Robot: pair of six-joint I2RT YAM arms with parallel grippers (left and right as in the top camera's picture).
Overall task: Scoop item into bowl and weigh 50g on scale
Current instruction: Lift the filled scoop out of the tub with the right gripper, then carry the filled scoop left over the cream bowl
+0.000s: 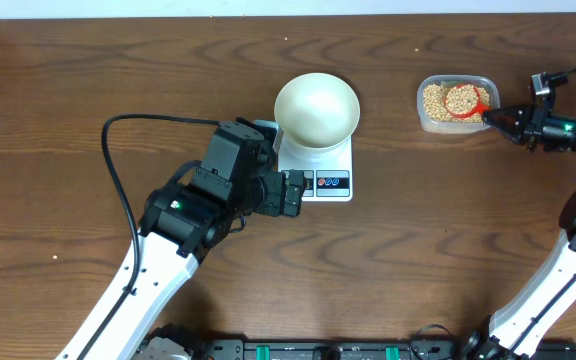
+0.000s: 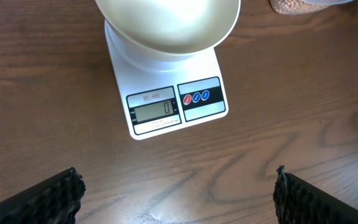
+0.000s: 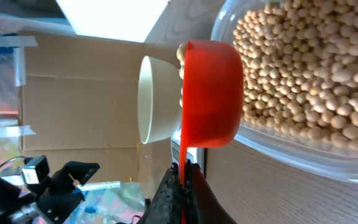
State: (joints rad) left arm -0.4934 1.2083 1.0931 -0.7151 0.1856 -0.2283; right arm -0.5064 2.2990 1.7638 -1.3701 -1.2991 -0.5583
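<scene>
Overhead: right gripper (image 1: 490, 114) clamped on heaped scoop (image 1: 461, 99); left gripper (image 1: 295, 193) gaping, empty. Could spill beans (image 1: 434, 100) if tilted toward bowl (image 1: 316, 108).

My left arm (image 1: 133, 290) and right arm (image 1: 568, 262) share one build: white lower links, black joint housings above. Each wrist housing carries a green indicator light (image 1: 176, 206). A black cable (image 1: 168, 118) is routed off the left arm. My left fingers (image 2: 39, 199) are black with ribbed, textured faces; my right fingers (image 3: 169, 199) are black too.
</scene>
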